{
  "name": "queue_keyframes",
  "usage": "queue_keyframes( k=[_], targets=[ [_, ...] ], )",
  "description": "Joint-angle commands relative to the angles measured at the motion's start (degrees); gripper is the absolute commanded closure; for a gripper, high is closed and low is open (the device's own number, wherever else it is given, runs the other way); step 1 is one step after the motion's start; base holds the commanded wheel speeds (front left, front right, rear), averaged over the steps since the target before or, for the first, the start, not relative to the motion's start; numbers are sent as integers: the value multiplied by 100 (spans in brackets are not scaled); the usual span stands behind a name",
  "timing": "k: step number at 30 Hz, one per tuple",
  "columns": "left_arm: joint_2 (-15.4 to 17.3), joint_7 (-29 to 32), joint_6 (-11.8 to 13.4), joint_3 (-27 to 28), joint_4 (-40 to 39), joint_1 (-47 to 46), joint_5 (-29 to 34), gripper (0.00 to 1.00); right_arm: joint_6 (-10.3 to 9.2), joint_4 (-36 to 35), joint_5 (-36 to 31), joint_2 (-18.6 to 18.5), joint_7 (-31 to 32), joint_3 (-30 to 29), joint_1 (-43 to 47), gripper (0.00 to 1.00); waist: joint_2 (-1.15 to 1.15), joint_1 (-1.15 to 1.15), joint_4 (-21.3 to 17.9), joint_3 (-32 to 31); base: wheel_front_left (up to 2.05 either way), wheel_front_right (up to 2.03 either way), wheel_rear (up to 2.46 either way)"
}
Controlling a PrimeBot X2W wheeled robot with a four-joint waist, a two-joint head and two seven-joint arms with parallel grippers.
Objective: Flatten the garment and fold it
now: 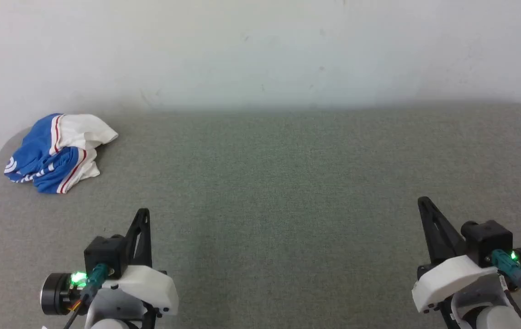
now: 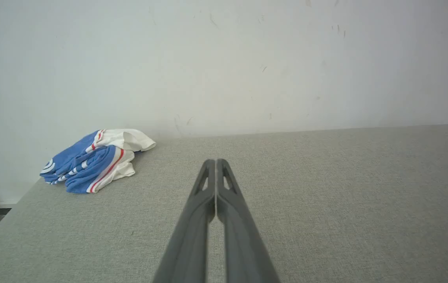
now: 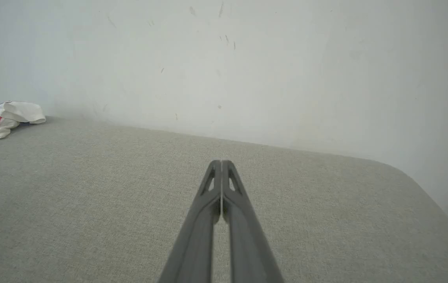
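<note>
While the left claw (image 1: pixel 143 214) of two long dark fingers sits clenched and empty over the grey fabric-covered desk (image 1: pixel 260 192), the right claw (image 1: pixel 423 203) is clenched and empty too, well apart from it. At the desk's far left corner lies the crumpled royal-blue and white jersey garment (image 1: pixel 57 153) with red-striped trim, close to the pale wall (image 1: pixel 260 45).
</note>
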Motion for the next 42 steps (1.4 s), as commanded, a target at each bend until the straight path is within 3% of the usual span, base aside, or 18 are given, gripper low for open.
queue_keyframes(
  k=[1, 42],
  targets=[
    [0, 1, -5, 6, -5, -10, 37, 100, -5, -9, -35, 1, 4, -9, -24, 100, 0, 0, 0, 0, 0, 0, 0],
    [0, 1, -5, 6, -5, -10, 37, 100, -5, -9, -35, 1, 4, -9, -24, 100, 0, 0, 0, 0, 0, 0, 0]
  ],
)
